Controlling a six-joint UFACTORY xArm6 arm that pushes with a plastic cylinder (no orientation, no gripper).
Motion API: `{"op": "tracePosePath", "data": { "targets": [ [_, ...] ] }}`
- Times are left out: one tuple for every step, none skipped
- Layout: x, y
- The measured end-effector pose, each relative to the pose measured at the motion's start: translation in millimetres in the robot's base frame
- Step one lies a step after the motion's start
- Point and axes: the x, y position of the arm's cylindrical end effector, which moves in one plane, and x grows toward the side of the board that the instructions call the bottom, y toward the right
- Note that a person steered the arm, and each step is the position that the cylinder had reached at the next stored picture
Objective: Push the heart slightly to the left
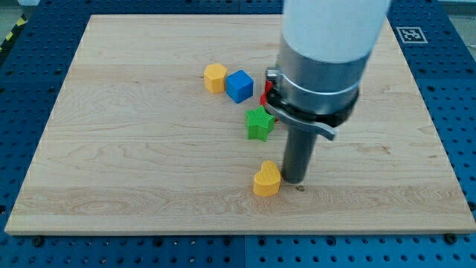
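A yellow heart block (266,179) lies on the wooden board (134,149) below the view's centre. My tip (294,182) stands just right of the heart, touching or nearly touching its right side. A green star block (259,123) sits above the heart. A blue cube (239,85) and a yellow hexagon block (216,77) sit side by side further up. A red block (265,91) shows only as a sliver, mostly hidden behind the arm.
The arm's large white and grey body (323,52) covers the upper right part of the board. Blue perforated table surface (22,97) surrounds the board on all sides.
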Motion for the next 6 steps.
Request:
{"op": "tracePosePath", "data": {
  "targets": [
    [10.0, -6.2],
    [13.5, -45.0],
    [13.4, -65.9],
    [13.4, -101.0],
    [20.0, -118.0],
    [8.7, -151.3]
  ]
}}
